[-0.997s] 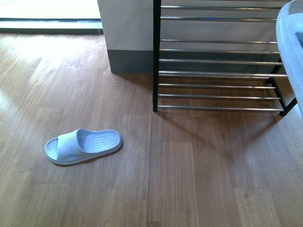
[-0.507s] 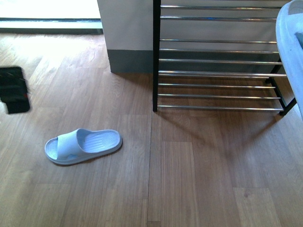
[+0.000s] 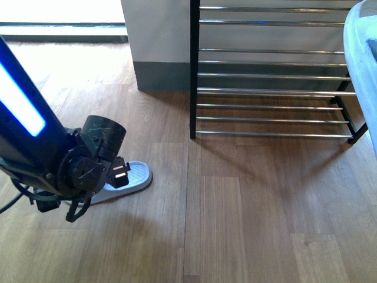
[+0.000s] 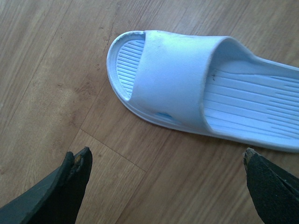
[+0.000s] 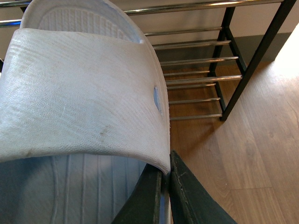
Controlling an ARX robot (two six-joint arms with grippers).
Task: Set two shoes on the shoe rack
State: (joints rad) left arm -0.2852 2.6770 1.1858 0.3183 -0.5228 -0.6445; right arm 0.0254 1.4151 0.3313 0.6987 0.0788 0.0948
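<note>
The shoes here are light blue slide sandals. One sandal (image 3: 135, 174) lies on the wooden floor at the left, mostly hidden by my left arm (image 3: 70, 165). In the left wrist view this sandal (image 4: 187, 88) lies just beyond my left gripper (image 4: 166, 156), which is open with both fingers (image 4: 77, 172) clear of it. My right gripper (image 5: 167, 163) is shut on the side edge of the other sandal (image 5: 84, 93), held in the air; it shows at the right edge (image 3: 362, 59) of the front view. The shoe rack (image 3: 271, 91) stands behind, its rods (image 5: 201, 60) bare.
A white wall pillar with a grey skirting (image 3: 156, 41) stands just left of the rack's black upright (image 3: 193, 71). A bright doorway threshold (image 3: 59, 26) runs along the back left. Bare wood floor (image 3: 253, 212) stretches in front of the rack.
My left arm has swung in from the left edge and now hangs over the sandal on the floor, covering most of it. That sandal and the held one have not moved.
</note>
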